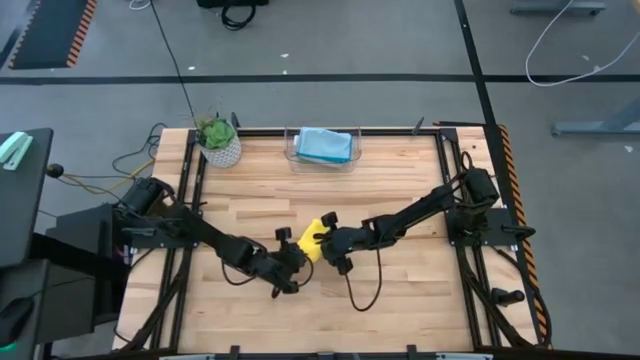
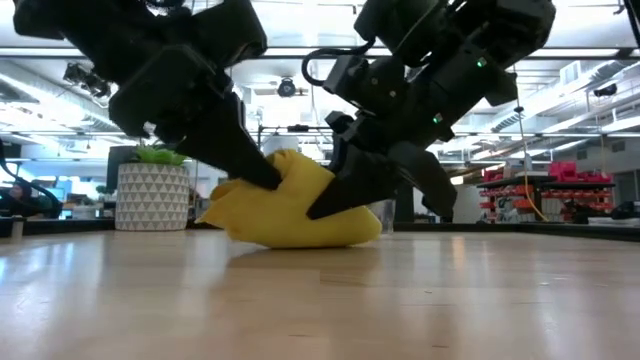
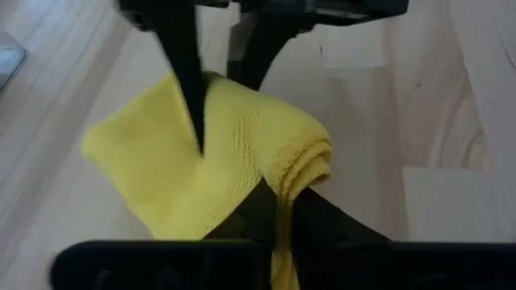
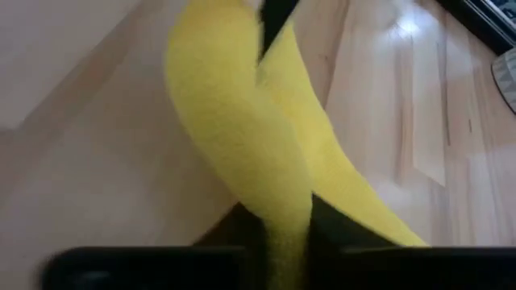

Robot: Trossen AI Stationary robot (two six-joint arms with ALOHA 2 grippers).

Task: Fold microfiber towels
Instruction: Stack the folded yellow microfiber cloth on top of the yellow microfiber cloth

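A yellow microfiber towel (image 1: 313,244) is bunched into a rounded heap (image 2: 290,215) near the middle of the table, its underside on the wood. My left gripper (image 1: 296,258) comes at it from the near left and is shut on it. From the right, my right gripper (image 1: 329,240) is also shut on it. A light blue towel (image 1: 322,143) lies in the clear bin at the far edge. My left gripper pinches a thick rolled fold of the yellow towel (image 3: 294,173) between its two fingers, several layers. It slants down from the table's near left. The rest of the cloth spreads slack beyond the fingers onto the table. My right gripper pinches a narrow bunched ridge of the yellow towel (image 4: 282,213) between its two fingers, slanting down from the table's right. The cloth runs away from the fingers in two rounded folds, slack.
A leafy plant in a white patterned pot (image 1: 219,143) stands at the far left. The clear plastic bin (image 1: 350,160) sits at the middle of the far edge. Black frame rails run along both sides. Bare wood lies near the front edge.
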